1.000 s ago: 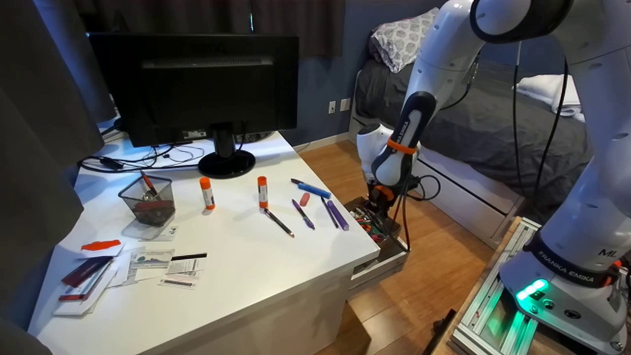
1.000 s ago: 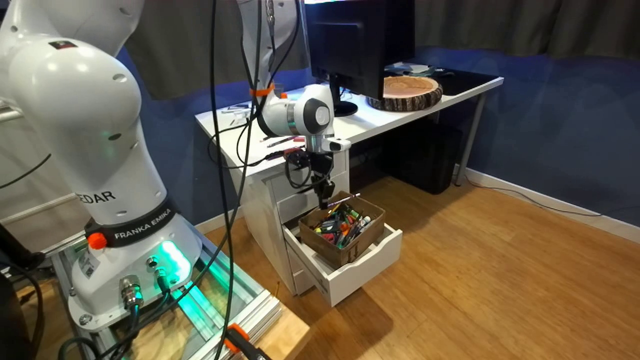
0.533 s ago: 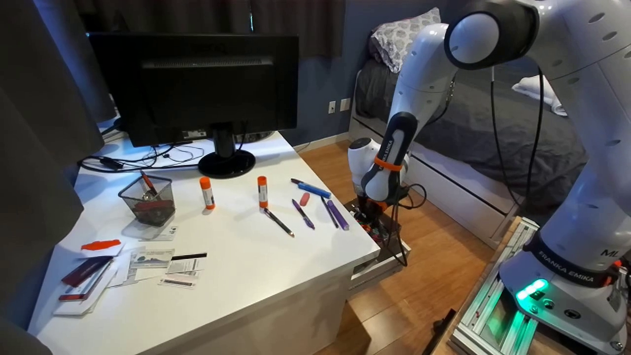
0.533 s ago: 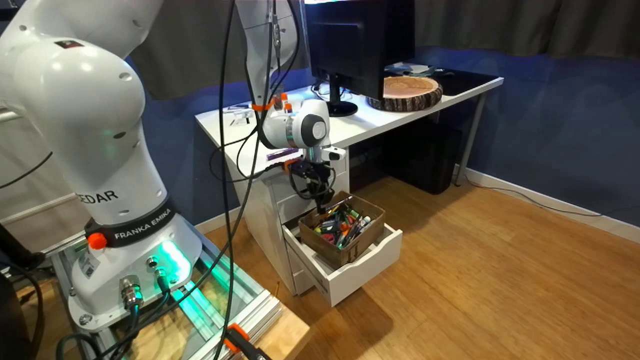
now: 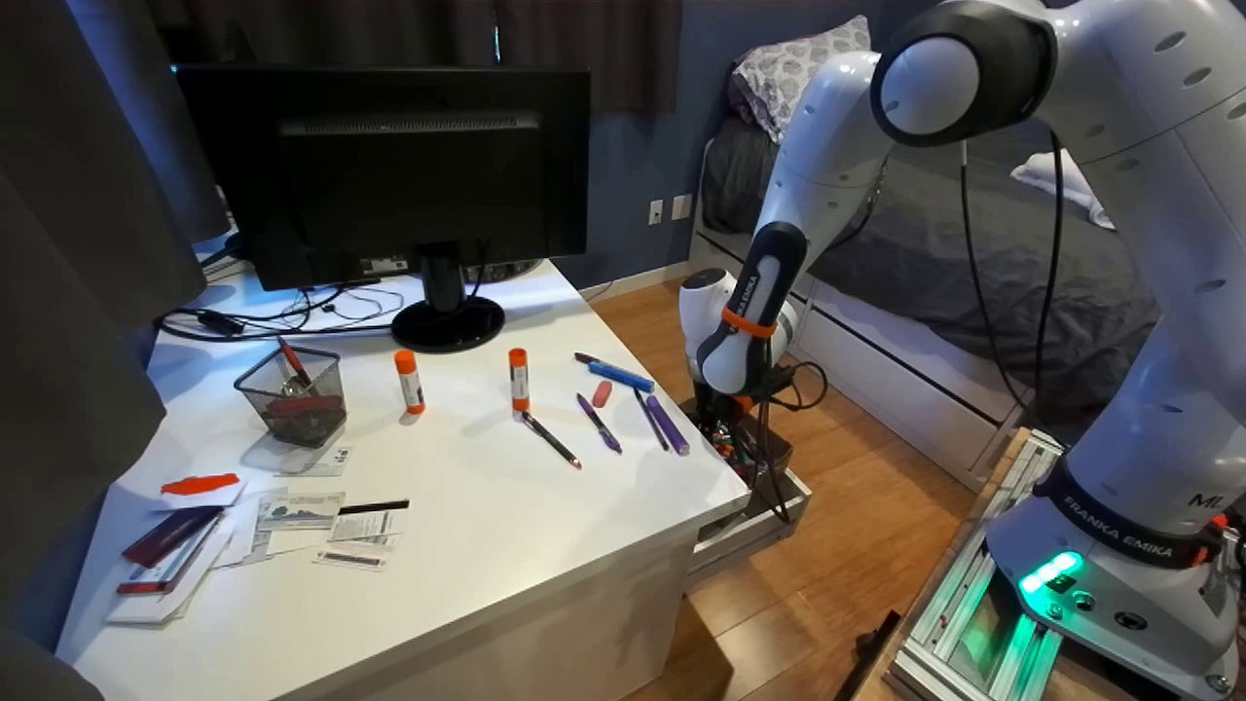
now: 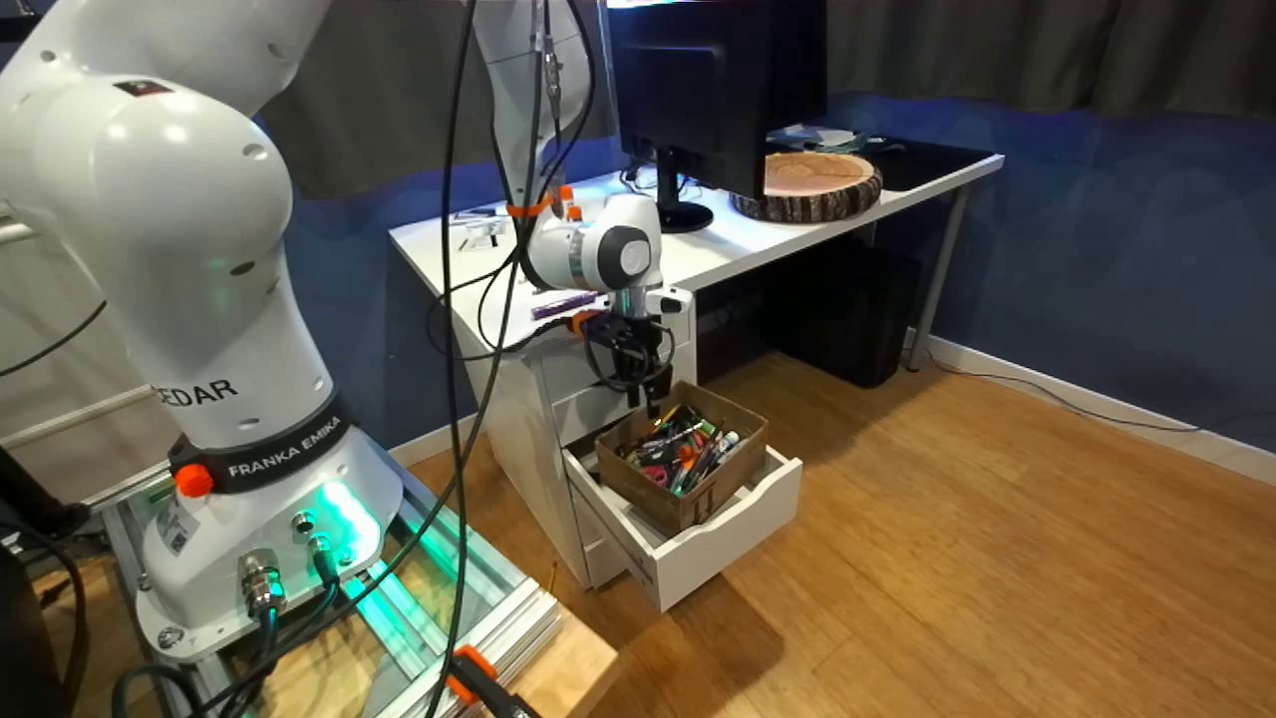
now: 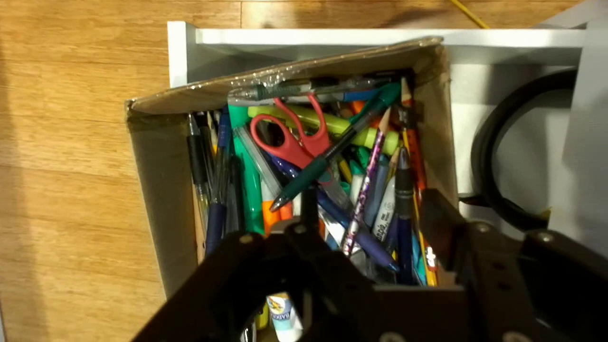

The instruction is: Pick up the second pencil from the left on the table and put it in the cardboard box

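A white jointed robot arm (image 5: 823, 146) reaches down past the edge of a white table (image 5: 467, 555) toward an open white drawer (image 6: 738, 538). In the drawer sits a shallow, rectangular brown cardboard box (image 6: 638, 487) crowded with pens and markers (image 6: 688, 454). Two black fingers (image 7: 439, 225) point down at the box, near its side closest to the table; they stand spread apart, released, and whether their tips dip below the box's rim cannot be told. In the wrist view, a slim pencil (image 7: 368, 185) with a shiny purple patterned barrel and a sharpened bare-wood tip lies slantwise on top of the heap inside the box, showing between the fingers. To one side of it, coral-red scissors (image 7: 287, 148) lie with a dark green pen (image 7: 304, 183) across them; to the other side lies a navy-and-black pen (image 7: 404, 228). On the table, in an exterior view, two white glue sticks with orange caps (image 5: 410, 383) stand upright. Near them lie a slim black writing tool (image 5: 552, 441), a purple pen (image 5: 599, 424), a small pink eraser (image 5: 602, 393), a blue pen (image 5: 620, 375), a thin dark stick (image 5: 651, 421) and a thick purple marker (image 5: 669, 425). Farther off are a dark mesh pen cup (image 5: 311, 414), scattered cards (image 5: 302, 511) and a large black monitor (image 5: 389, 195).
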You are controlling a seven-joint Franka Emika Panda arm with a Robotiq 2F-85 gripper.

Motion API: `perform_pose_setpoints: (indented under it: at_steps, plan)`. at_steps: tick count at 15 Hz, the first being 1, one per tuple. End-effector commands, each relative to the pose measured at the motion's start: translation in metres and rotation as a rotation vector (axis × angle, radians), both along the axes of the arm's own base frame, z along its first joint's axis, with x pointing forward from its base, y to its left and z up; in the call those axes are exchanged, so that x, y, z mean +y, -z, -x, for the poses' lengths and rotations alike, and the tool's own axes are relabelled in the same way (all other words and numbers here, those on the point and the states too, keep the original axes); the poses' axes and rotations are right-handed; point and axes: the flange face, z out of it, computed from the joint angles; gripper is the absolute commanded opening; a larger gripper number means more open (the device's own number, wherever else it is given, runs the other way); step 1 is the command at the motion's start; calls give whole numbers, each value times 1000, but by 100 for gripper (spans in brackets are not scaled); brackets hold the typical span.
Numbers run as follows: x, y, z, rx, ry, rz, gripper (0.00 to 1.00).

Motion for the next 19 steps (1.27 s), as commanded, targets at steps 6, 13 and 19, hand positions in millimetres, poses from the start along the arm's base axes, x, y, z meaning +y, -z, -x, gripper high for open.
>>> perform_pose_setpoints:
  at_steps: [6,13,19]
  plan:
    - [-15,-109,2,-112,22,-121,100]
    - [-37,-192,39,-154,49,-144,100]
    - [-37,-197,36,-168,54,-138,100]
